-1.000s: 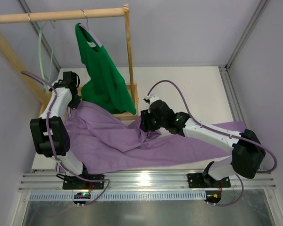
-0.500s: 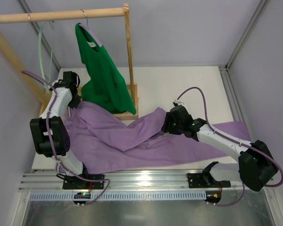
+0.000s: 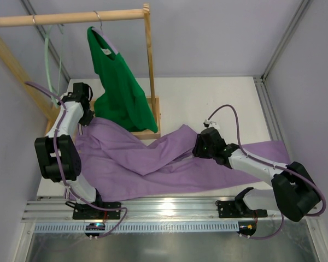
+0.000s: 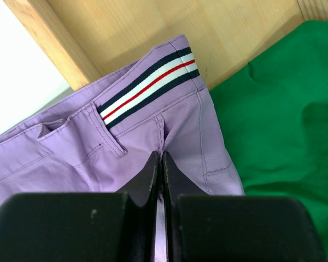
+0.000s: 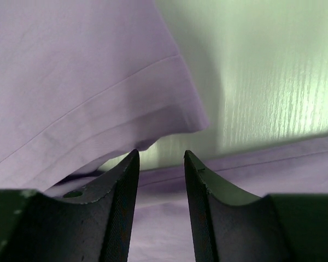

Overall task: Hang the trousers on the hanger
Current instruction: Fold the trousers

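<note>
The lilac trousers (image 3: 136, 164) lie spread across the table, one leg reaching to the right edge. My left gripper (image 3: 89, 118) is at their upper left corner by the rack. In the left wrist view it (image 4: 162, 158) is shut on the trousers (image 4: 87, 158) just below the striped waistband (image 4: 150, 84). My right gripper (image 3: 199, 146) sits low over the middle of the legs. It (image 5: 159, 155) is open, nothing between its fingers, facing a leg hem (image 5: 98, 120). The pale mint hanger (image 3: 48, 60) hangs from the rail at the far left.
A bright green top (image 3: 120, 87) on a metal-hooked hanger hangs from the wooden rail (image 3: 71, 18) and drapes onto the rack's base (image 3: 148, 133), touching the trousers' waist (image 4: 284, 109). The rack's post (image 3: 151, 71) stands mid-table. Bare white table (image 3: 218, 103) lies behind my right arm.
My right gripper has moved rightward from the trousers' middle, leaving a leg spread out there, and its jaws have narrowed. The left arm has not moved.
</note>
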